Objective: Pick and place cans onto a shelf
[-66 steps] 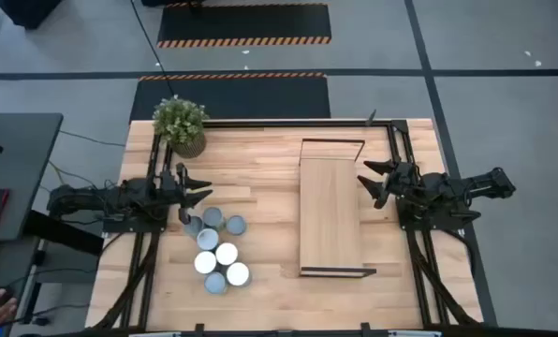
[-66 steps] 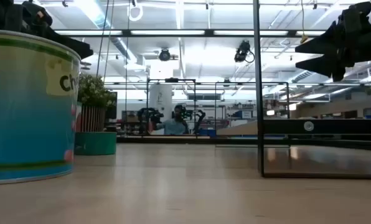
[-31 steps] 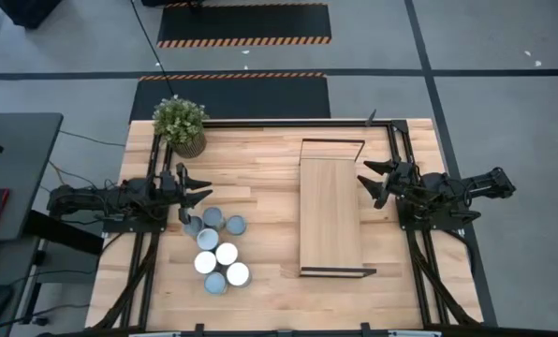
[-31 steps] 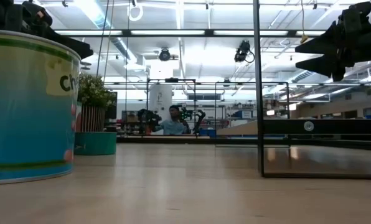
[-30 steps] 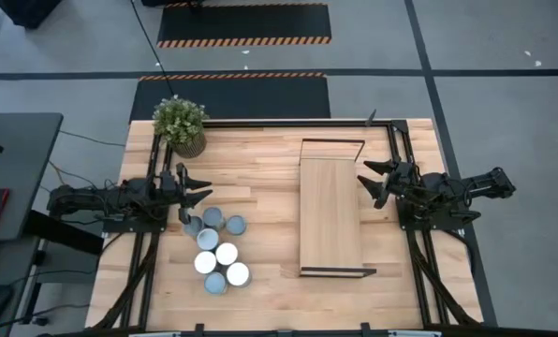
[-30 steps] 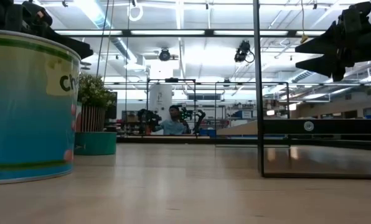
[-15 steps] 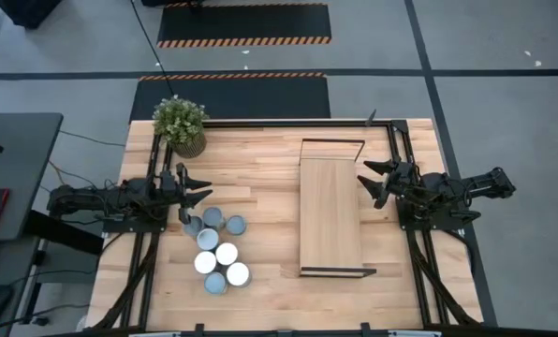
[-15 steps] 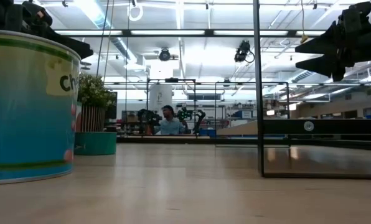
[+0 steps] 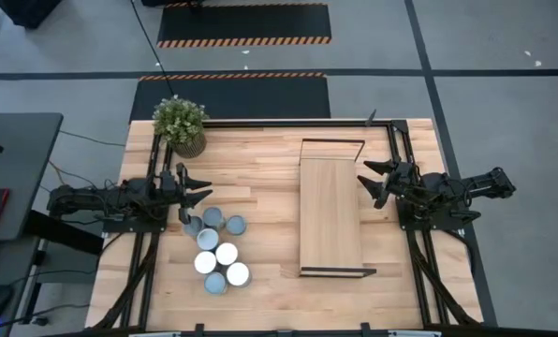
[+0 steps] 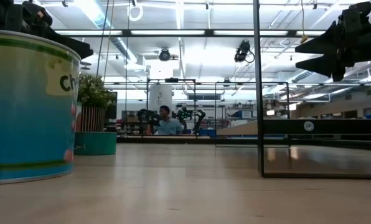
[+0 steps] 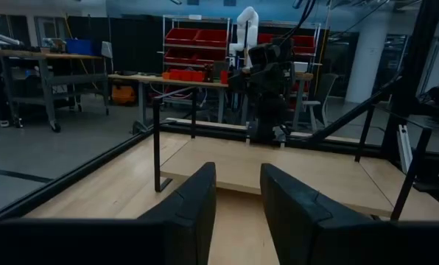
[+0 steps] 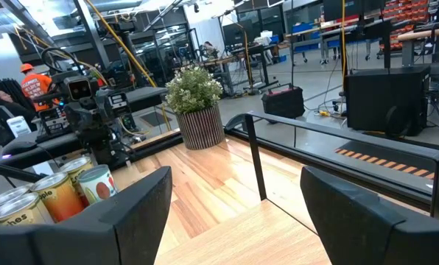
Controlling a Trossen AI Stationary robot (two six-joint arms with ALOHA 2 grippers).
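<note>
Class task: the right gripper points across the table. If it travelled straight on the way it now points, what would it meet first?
The right gripper is open at the shelf's edge, pointing over the board. Its line looks free above the bare shelf; beyond stands the potted plant, though heights are unclear.

We see a potted plant [image 9: 180,125] at the upper left corner of the planked worktop [image 9: 260,168]. On the grey floor above it lie two dark mats [image 9: 243,24] edged with orange-and-black stripes. At the frame's left edge stands a dark desk [image 9: 12,164]. In the low view, a person [image 10: 167,123] sits far back in the room.
</note>
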